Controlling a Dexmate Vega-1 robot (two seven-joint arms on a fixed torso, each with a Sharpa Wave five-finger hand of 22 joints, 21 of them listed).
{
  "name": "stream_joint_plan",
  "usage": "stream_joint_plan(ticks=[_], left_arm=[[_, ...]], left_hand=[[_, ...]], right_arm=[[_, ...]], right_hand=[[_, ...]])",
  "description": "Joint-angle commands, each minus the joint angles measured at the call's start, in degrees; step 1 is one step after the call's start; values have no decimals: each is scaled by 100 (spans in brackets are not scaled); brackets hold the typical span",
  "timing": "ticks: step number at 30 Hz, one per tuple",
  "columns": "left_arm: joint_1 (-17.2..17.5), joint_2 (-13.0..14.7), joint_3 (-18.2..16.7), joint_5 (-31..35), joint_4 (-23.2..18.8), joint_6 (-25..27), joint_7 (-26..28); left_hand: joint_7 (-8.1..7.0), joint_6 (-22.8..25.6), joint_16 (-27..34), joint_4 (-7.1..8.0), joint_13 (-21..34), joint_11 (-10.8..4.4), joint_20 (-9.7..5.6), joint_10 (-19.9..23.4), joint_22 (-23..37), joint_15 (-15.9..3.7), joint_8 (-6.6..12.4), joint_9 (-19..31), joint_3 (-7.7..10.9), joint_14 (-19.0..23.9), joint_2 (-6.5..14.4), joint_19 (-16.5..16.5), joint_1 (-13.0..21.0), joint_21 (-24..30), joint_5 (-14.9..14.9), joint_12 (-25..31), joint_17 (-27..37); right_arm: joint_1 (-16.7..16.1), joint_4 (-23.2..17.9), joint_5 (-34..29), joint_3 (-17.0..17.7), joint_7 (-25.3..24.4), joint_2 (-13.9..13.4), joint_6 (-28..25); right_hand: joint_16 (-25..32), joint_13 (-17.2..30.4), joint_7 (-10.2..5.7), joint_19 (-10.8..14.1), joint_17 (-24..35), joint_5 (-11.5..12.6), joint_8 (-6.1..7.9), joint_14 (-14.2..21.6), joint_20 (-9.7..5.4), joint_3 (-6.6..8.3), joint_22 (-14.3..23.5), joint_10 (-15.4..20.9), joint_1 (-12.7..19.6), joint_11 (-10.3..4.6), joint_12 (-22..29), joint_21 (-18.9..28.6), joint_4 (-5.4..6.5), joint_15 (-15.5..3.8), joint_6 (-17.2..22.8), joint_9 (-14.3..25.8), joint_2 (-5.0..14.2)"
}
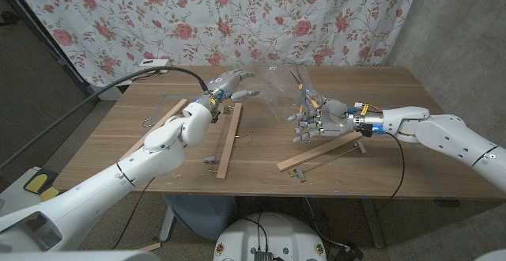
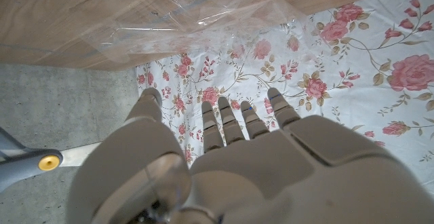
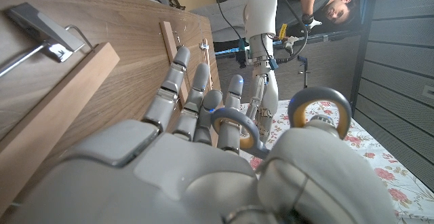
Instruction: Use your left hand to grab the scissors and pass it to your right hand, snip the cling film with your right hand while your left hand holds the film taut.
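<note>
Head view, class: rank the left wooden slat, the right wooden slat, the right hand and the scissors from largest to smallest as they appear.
1. Left wooden slat and right wooden slat: look alike, not ranked apart.
2. Right hand, holding the scissors.
3. Scissors, smallest, partly hidden by the hand.

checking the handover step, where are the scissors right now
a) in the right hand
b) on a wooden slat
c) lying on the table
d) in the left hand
a: the right wrist view shows the scissors with their handle loops around the fingers of the right hand, and the head view shows the blades sticking up from that hand.
</note>
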Motion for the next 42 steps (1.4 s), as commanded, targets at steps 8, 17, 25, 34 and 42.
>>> stream_joint_plan(ticks=[8, 17, 25, 34, 42], left_arm=[[-536, -115, 603, 1620, 143, 48, -876], [-739, -185, 752, 2353, 291, -17, -1453], [-846, -274, 744, 2569, 470, -122, -1856], [-1058, -383, 706, 2320, 868, -487, -2108], [-1194, -519, 851, 2499, 1136, -500, -2059]], left_hand=[[-45, -185, 37, 95, -39, 94, -19, 202, 13, -10, 13, 19, -160, -67, -201, -23, -191, 12, -41, 100, 13], [-47, -866, 39, 12, -104, 1, 7, 90, 9, 19, -67, 17, -123, -92, -251, -28, -47, 15, -36, 68, -34], [-36, -257, 20, 59, -148, 8, 17, -114, 9, 31, 225, 23, -168, -241, -303, -115, -106, -8, -40, 43, -36], [-106, -424, 16, 27, -172, -108, 1, -235, 8, 41, 138, 23, -151, -318, -313, -165, -40, -16, -36, 30, -45], [-119, -382, 31, -11, -184, -162, -35, -235, 7, 10, 150, 23, -104, -308, -286, -145, 70, -1, -24, 51, -52]], right_arm=[[-52, 32, 9, 41, -41, 0, 42], [-85, 6, 27, 77, -87, -36, 28], [-100, 12, 47, 119, -120, -48, 38], [-64, 36, 36, 103, -131, -17, 21], [-43, 45, 48, 103, -131, 9, 14]], right_hand=[[2, -23, 447, 54, -6, -23, 43, 54, 1, -20, 12, 38, 109, -12, 10, -39, -51, -9, -461, 9, 27], [6, -1, 438, 67, -1, -42, 52, 58, -6, -23, 11, 51, 140, -11, 21, -56, -63, -18, -448, 3, 40], [-2, 13, 435, 79, -2, -60, 59, 45, -13, -30, 12, 55, 157, -1, 28, -73, -68, -16, -440, -1, 54], [2, 10, 433, 92, 0, -74, 66, 52, -20, -33, 12, 57, 178, -14, 25, -86, -75, -32, -430, -4, 68], [4, 21, 437, 94, 6, -85, 68, 52, -9, -35, 12, 60, 196, -13, 32, -102, -81, -32, -430, -7, 82]])
